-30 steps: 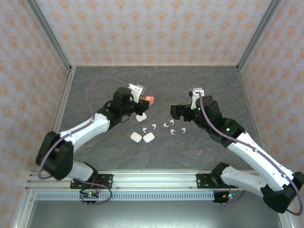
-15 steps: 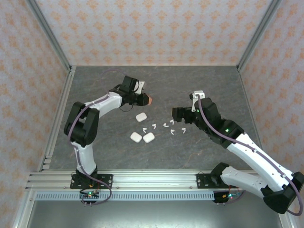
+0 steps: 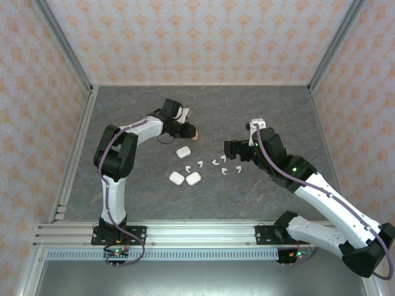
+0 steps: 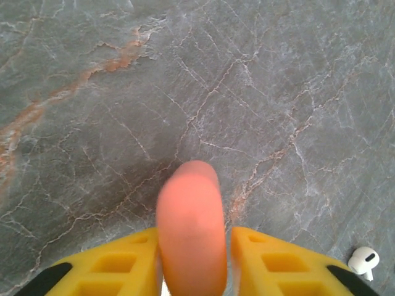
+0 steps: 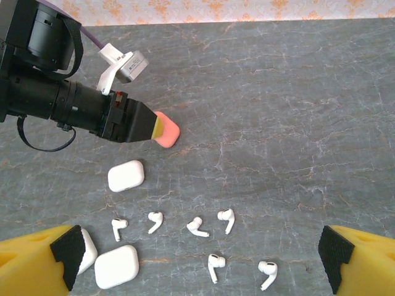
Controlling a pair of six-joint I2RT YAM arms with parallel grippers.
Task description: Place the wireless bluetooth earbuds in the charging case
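A coral-orange charging case (image 4: 191, 228) stands on edge between the yellow fingers of my left gripper (image 4: 194, 235), which is opening around it low over the table; the same case (image 5: 166, 132) shows in the right wrist view, and the left gripper (image 3: 188, 130) sits at the back left. Several white earbuds (image 5: 197, 227) lie scattered on the grey stone table (image 3: 265, 111), one (image 4: 364, 260) just right of the left fingers. My right gripper (image 5: 200, 259) is open above the earbuds (image 3: 217, 163), holding nothing; from above, that gripper (image 3: 227, 148) sits right of them.
Three closed white cases lie near the earbuds: one (image 5: 126, 175) just below the left gripper, two (image 5: 116, 266) side by side nearer the front, also seen from above (image 3: 185, 179). Patterned walls and metal posts (image 3: 68, 68) ring the table.
The left arm's elbow has swung back and to the right while its gripper lowered the coral case. The right gripper has barely moved.
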